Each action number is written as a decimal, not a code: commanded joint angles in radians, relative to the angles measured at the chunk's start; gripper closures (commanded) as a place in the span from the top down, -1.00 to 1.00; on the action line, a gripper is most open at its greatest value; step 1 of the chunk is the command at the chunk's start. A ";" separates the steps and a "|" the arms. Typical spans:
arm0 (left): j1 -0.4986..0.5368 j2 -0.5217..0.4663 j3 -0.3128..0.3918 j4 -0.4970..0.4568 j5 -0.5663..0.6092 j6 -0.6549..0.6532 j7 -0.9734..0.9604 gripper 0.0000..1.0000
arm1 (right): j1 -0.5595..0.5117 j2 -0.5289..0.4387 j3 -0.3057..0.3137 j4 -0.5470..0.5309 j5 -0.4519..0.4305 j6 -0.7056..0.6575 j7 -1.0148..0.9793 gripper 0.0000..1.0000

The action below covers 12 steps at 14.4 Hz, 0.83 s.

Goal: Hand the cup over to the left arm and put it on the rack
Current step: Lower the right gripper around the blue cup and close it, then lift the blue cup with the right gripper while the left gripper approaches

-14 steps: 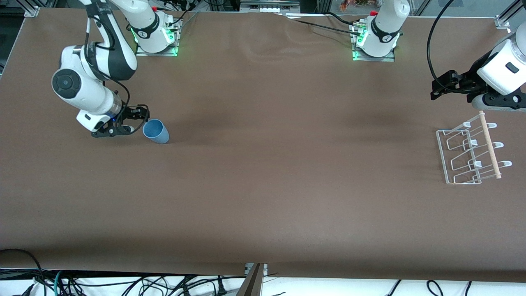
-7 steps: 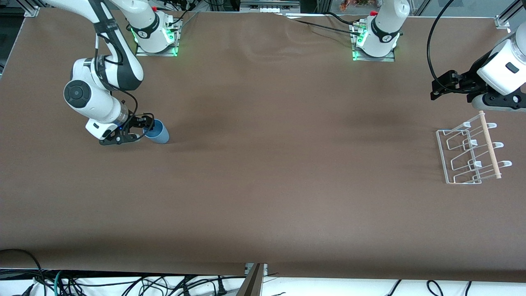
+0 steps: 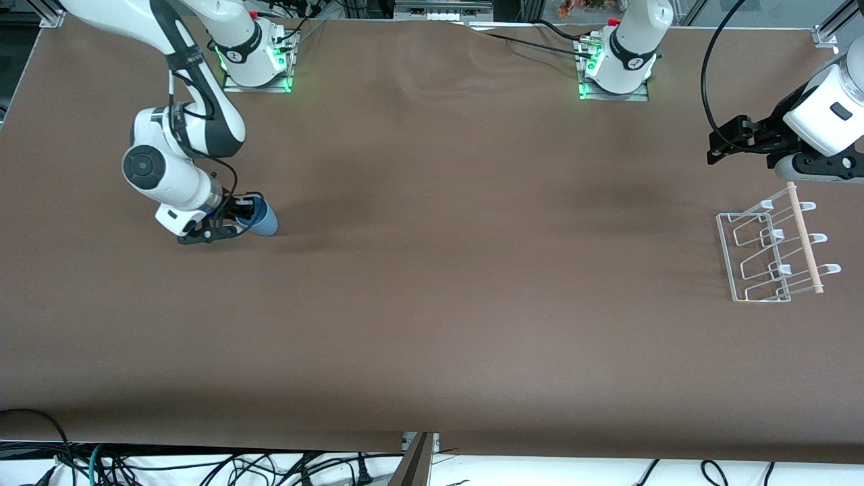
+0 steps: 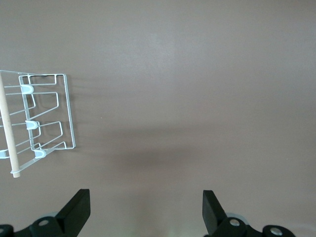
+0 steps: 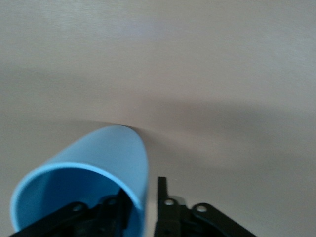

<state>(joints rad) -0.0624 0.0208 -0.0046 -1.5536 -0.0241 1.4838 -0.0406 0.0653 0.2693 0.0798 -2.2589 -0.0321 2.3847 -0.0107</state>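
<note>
A brown matte table cover [image 3: 432, 304] spreads under both the right gripper [image 3: 246, 210] and the left gripper [image 3: 719, 143]. Shallow creases [image 3: 439, 74] ripple the cover between the two mounting plates, well apart from either gripper. In the left wrist view a soft dark shadow [image 4: 148, 158] lies on the cover below the left gripper. Along the table edge nearest the front camera, well apart from both grippers, a tangle of black and teal cables [image 3: 135, 466] lies on a white floor strip, beside a grey metal bracket [image 3: 418, 459].
</note>
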 commanded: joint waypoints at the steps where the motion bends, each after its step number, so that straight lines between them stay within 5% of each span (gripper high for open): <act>1: -0.007 0.007 -0.002 0.020 0.016 -0.016 -0.015 1.00 | 0.018 0.011 0.003 0.060 0.021 -0.056 0.026 -1.00; 4: -0.007 0.007 -0.002 0.020 0.015 -0.016 -0.015 1.00 | 0.066 0.042 0.009 0.281 0.038 -0.331 0.156 -1.00; 8: -0.007 0.007 -0.002 0.021 0.015 -0.016 -0.015 1.00 | 0.146 0.195 0.009 0.686 0.257 -0.635 0.447 -1.00; 12: -0.008 0.039 -0.044 0.013 0.006 -0.049 -0.001 1.00 | 0.273 0.237 0.017 0.801 0.438 -0.583 0.847 -1.00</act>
<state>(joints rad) -0.0639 0.0258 -0.0189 -1.5549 -0.0242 1.4702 -0.0398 0.2672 0.4546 0.0974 -1.5516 0.3238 1.7866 0.6498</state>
